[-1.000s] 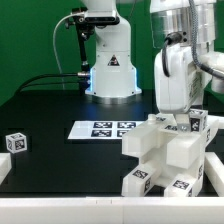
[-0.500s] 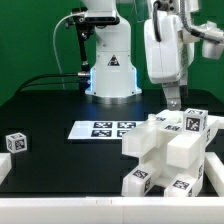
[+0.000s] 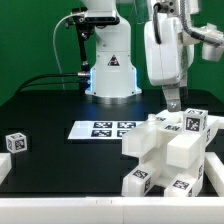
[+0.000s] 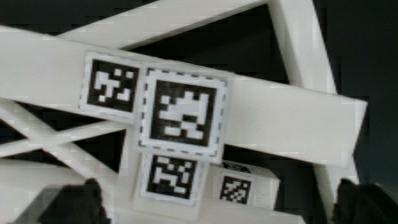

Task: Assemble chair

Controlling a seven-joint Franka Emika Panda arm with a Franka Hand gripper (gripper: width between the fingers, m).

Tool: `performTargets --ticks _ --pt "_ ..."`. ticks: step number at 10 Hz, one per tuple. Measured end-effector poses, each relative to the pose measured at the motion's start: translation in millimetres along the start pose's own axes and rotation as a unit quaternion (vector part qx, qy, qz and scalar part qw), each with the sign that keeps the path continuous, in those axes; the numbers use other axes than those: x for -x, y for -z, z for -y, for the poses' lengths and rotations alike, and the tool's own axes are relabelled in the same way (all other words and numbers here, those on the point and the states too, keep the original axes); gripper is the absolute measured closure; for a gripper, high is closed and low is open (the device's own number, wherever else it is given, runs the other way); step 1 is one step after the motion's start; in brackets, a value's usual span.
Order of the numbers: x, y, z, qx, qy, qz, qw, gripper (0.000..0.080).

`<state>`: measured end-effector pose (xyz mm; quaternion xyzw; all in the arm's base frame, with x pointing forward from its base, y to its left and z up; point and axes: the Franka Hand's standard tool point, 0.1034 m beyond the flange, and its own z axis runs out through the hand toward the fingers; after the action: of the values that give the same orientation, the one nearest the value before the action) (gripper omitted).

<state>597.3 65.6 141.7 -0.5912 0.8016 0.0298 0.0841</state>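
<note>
The chair (image 3: 166, 157) is a blocky white stack of tagged parts at the exterior view's right, near the front. One tagged block (image 3: 196, 122) sits upright on its top. My gripper (image 3: 172, 102) hangs just above the stack's back edge, open, with nothing between its fingers. In the wrist view the chair's white bars and tagged faces (image 4: 182, 108) fill the picture below my gripper (image 4: 217, 205), with a dark fingertip (image 4: 79, 200) at each side and apart from the parts. A small loose tagged cube (image 3: 14, 142) lies far off at the exterior view's left.
The marker board (image 3: 102, 129) lies flat on the black table in the middle. The arm's white base (image 3: 111, 72) stands behind it with cables running to the left. A low white wall (image 3: 60, 210) borders the table's front.
My gripper has lifted up and away from the chair's top since a second ago, staying open. Nothing has moved over the last half second.
</note>
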Motion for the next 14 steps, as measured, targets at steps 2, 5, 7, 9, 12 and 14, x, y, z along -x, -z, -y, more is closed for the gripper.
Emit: performTargets --ticks 2,5,7,9,12,14 --pt "-14.8 5.9 -1.3 -0.001 0.064 0.000 0.998 0.0151" --pt "-38.6 8.6 -5.1 -0.006 0.192 -0.005 0.981 0.0151" --pt "-38.1 8.2 -5.5 -0.004 0.262 -0.006 0.965 0.0151" --pt "-39.7 7.5 -5.8 -0.003 0.343 -0.007 0.939 0.0151" --pt "-96.0 1.3 -21.0 -0.007 0.508 -0.020 0.861 0.0151" --pt "-126.7 -1.1 -25.2 0.001 0.584 -0.022 0.811 0.0151"
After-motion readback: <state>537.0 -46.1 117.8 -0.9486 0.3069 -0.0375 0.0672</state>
